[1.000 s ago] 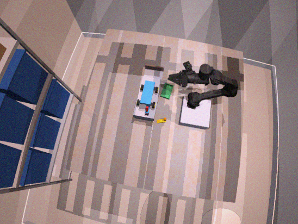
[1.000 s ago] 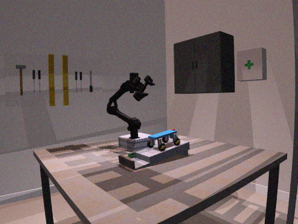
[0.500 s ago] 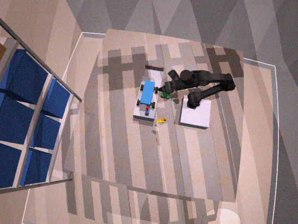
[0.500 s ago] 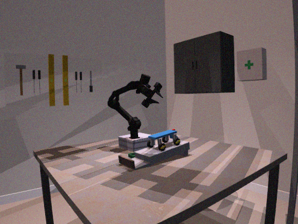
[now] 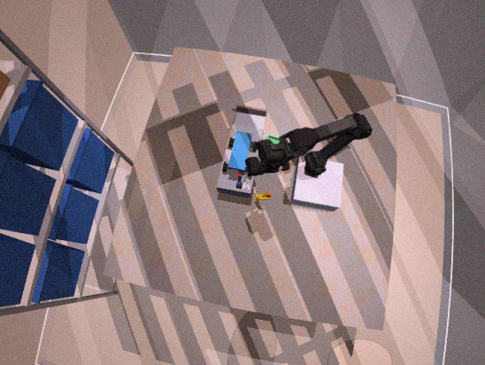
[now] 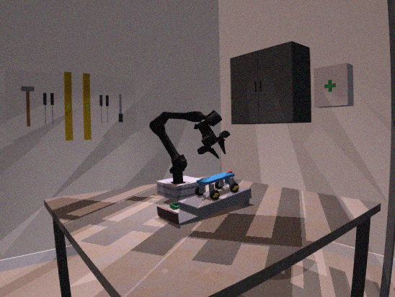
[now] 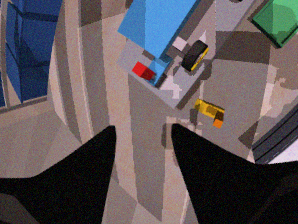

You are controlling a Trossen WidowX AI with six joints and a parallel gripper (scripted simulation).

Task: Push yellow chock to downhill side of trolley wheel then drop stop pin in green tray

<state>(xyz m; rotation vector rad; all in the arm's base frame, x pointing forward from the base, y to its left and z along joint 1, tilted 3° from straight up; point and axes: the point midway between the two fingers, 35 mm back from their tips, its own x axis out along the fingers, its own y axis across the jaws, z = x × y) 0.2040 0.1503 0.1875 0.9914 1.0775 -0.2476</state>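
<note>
The blue-topped trolley (image 5: 240, 151) (image 6: 215, 178) (image 7: 159, 22) stands on the grey ramp (image 5: 250, 121) (image 6: 202, 209). The red-headed stop pin (image 5: 240, 176) (image 7: 143, 70) stands upright at its uphill end; only its head (image 6: 230, 172) shows above the deck in the exterior view. The yellow chock (image 5: 263, 197) (image 7: 207, 108) with its orange handle lies on the table beside the ramp's uphill end. The green tray (image 6: 174, 205) (image 7: 279, 22) is beside the ramp, mostly hidden by the arm in the top view. My gripper (image 6: 221, 156) (image 7: 143, 130) is partly open and empty, high above the trolley and ramp.
The arm's white base block (image 5: 319, 190) (image 7: 292, 149) stands on the chock's side of the ramp. A raised end wall (image 5: 250, 111) (image 6: 168, 214) closes the ramp's downhill end. A rack with blue bins (image 5: 37, 124) (image 7: 37, 50) stands beyond the table.
</note>
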